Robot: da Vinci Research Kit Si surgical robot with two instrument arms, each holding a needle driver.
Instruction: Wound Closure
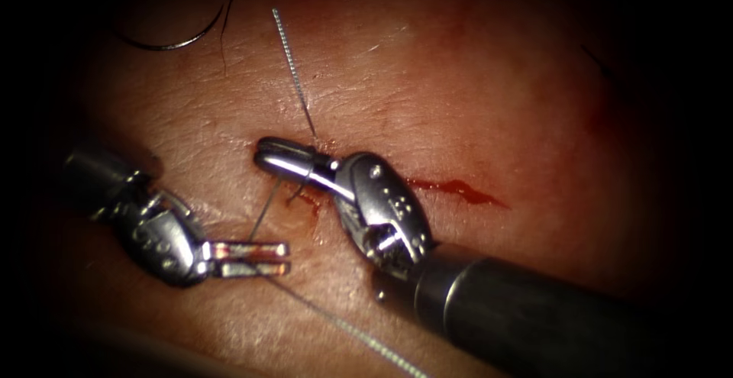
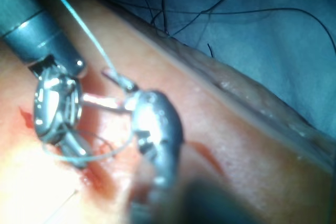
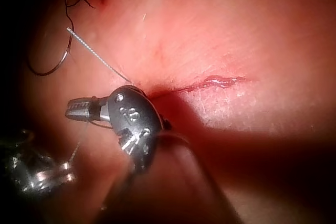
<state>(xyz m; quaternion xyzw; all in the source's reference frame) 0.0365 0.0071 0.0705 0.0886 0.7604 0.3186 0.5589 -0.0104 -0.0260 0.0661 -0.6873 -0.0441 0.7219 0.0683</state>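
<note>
My right tool [image 1: 263, 154] reaches in from the lower right and lies across the cut [image 1: 458, 189], its jaws shut and pointing left. A turn of thread [image 1: 308, 173] is looped round them, and I see nothing gripped between them. From that loop the thread [image 1: 263, 214] runs down to my left tool [image 1: 285, 260], whose jaws are slightly open by it just left of the cut. The thread carries on to the lower right. Another strand [image 1: 290, 65] rises from the stitch site. The curved needle [image 1: 179, 42] lies free on the tissue [image 1: 473, 80] at the far upper left.
Red fluid [image 1: 305, 201] marks the stitch site and the open length of the cut to the right. A blue drape [image 2: 262, 40] with dark loose thread ends [image 2: 210, 9] lies beyond the tissue's edge. The right tool's thick shaft [image 1: 519, 317] crosses the lower right.
</note>
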